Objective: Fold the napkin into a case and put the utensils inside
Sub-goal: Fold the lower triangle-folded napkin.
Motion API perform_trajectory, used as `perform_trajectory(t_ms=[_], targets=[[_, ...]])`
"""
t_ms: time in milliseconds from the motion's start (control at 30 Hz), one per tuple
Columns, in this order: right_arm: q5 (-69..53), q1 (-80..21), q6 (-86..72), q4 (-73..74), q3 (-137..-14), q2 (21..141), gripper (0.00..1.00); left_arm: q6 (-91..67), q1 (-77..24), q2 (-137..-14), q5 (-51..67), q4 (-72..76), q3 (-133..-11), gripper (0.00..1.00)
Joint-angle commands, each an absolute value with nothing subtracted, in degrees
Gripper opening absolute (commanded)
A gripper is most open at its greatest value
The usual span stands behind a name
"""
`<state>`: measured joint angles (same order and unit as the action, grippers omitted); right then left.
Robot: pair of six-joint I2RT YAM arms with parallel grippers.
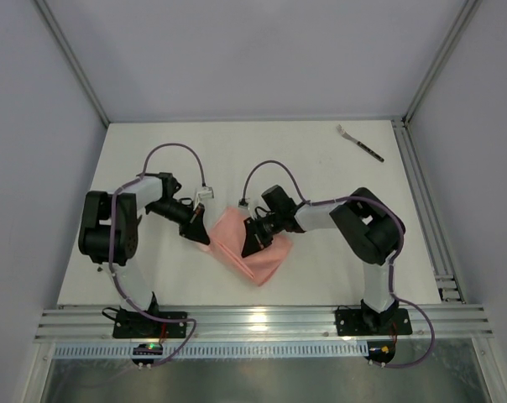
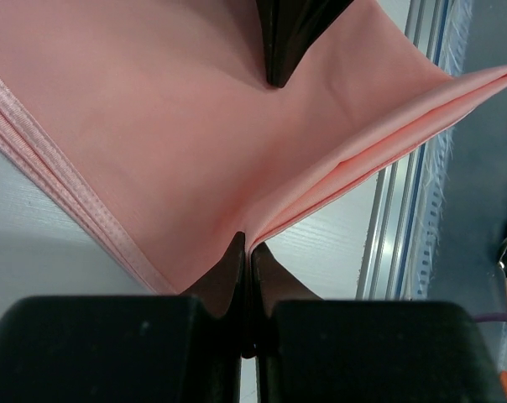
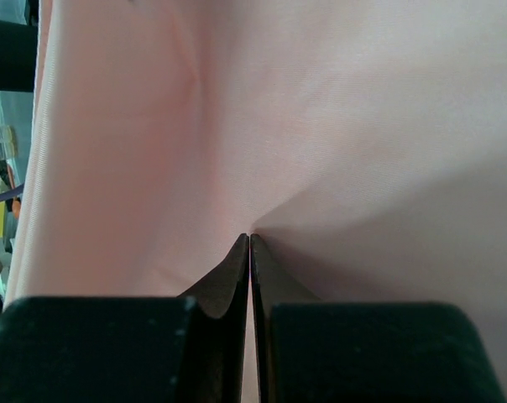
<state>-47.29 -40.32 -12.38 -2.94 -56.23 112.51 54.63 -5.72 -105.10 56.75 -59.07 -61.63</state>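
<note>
1. Closest to the lens, your left gripper [image 2: 247,252] has its jaws pressed together on a doubled edge of the napkin [image 2: 153,126]. The salmon-pink cloth runs taut from that pinch toward the dark tip of the other claw at the top of the left wrist view.
2. Your right gripper [image 3: 250,248] is likewise clamped flat on the cloth, which puckers at the pinch and fills nearly all of its wrist view.
3. Seen from above, both claws are a little apart over the near half of the table [image 1: 153,151]. The napkin sits between and just below them as a creased bundle, its lower corner lying on the white surface toward the near rail [image 1: 262,319].
4. Judged from this, you are in the folding step. The cloth is doubled at least once but is not yet the narrow oblong case.
5. Your next move calls for carrying both pinched points together in one direction and keeping the cloth taut. Lay the fold down flat with its edges lined up before either claw lets go. Slack or uneven travel would likely skew the crease.
6. Farthest back, the fork [image 1: 360,143] lies alone near the far right corner, well apart from the napkin and untouched by either arm. It comes into play only once the case has an open end.
</note>
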Motion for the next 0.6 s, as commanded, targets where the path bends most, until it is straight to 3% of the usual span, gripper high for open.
perform_trajectory(t_ms=[0, 100, 133, 233, 367, 400, 467, 567], targets=[[-40.3, -40.5, -5.6, 4.7, -55.2, 111.4, 0.06, 57.5, -5.4, -103.2, 58.8, -61.6, -63.8, 0.0], [-37.3, -40.5, -3.0, 4.7, -56.4, 105.4, 0.22, 58.5, -5.8, -101.0, 58.1, -62.9, -63.0, 0.0], [-35.5, -40.6, -2.6, 4.7, -56.9, 103.9, 0.32, 58.5, -6.1, -100.5, 57.8, -63.0, -62.8, 0.0], [-30.9, -40.6, -1.0, 5.4, -59.2, 98.0, 0.45, 58.5, -6.4, -99.3, 57.7, -62.6, -61.7, 0.0], [-26.0, -40.6, 1.3, 5.7, -57.9, 89.3, 0.54, 58.6, -6.5, -99.5, 58.6, -63.5, -61.7, 0.0], [-24.7, -40.9, 1.5, 4.3, -56.6, 87.0, 0.64, 58.4, -6.5, -99.3, 58.7, -63.4, -61.7, 0.0], [-18.6, -42.4, 4.6, 2.5, -50.0, 79.0, 0.65, 58.1, -6.8, -99.1, 58.4, -63.2, -61.8, 0.0], [-6.6, -52.8, 10.9, -4.2, -37.3, 68.3, 0.66, 57.5, -7.2, -98.4, 57.7, -62.8, -61.7, 0.0]])
